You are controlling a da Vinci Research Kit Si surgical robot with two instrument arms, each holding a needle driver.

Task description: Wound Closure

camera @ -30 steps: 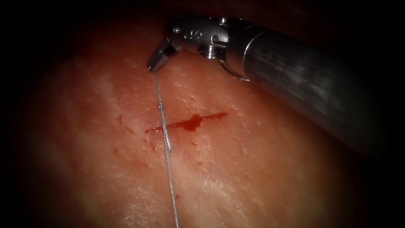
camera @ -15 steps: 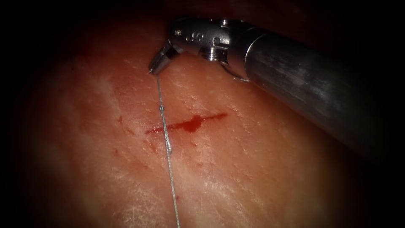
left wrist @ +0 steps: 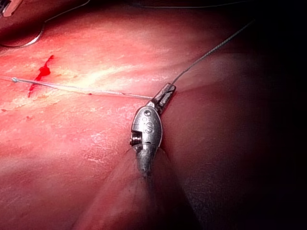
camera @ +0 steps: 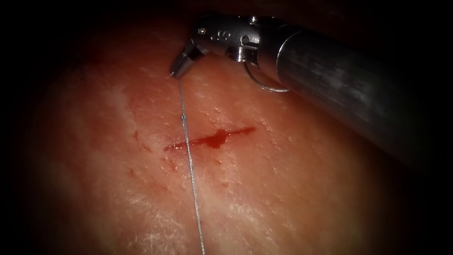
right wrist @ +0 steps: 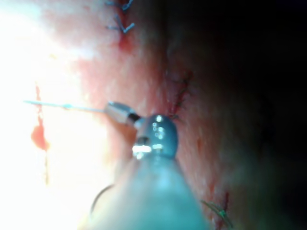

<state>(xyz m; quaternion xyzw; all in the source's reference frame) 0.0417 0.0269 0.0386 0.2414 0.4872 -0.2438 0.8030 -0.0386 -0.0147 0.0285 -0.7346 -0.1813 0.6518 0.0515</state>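
Above the cut (camera: 210, 139), the right tool (camera: 178, 71) grips the thread (camera: 188, 151) in closed jaws and has edged up and rightward, drawing the strand taut across the tissue (camera: 292, 189).

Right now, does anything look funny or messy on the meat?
A little. Red fluid has pooled along the cut in the tissue. The thread lies stretched straight across the cut, with a tiny knot on it. The right tool has its jaws shut on the thread.
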